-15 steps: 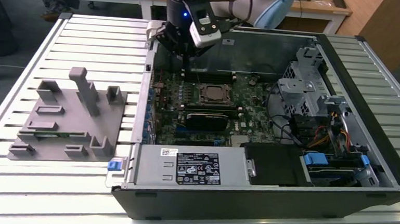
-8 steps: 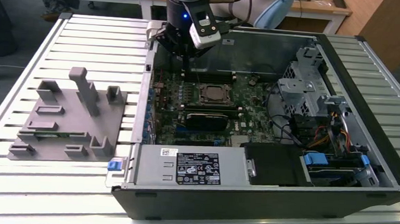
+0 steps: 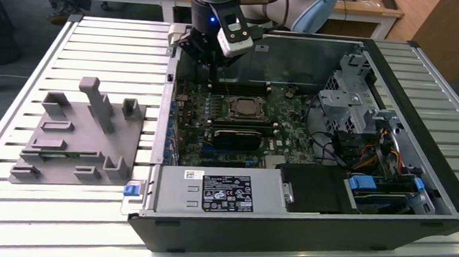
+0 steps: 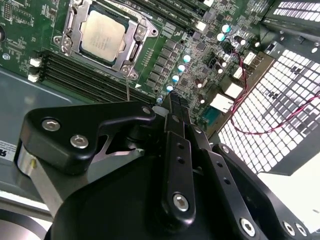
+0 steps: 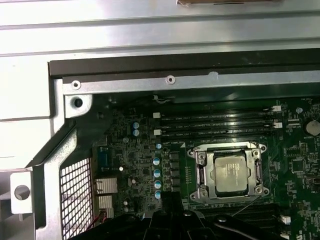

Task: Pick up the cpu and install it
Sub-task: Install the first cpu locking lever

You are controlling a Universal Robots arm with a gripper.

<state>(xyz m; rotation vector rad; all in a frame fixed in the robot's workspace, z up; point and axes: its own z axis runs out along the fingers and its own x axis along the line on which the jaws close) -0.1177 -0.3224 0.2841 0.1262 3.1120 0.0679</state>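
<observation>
My gripper (image 4: 172,102) up close, fingers (image 4: 176,135) pressed together, holding nothing. Memory slots (image 4: 80,77) lie btwn my tips & the socket (image 4: 136,36). Cpu (image 4: 102,35) sits in that socket on the board (image 4: 200,55), near my tips, not touching.

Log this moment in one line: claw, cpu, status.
claw: shut, empty, above motherboard | cpu: lying in socket, metal top up | status: cpu not in claw
</observation>
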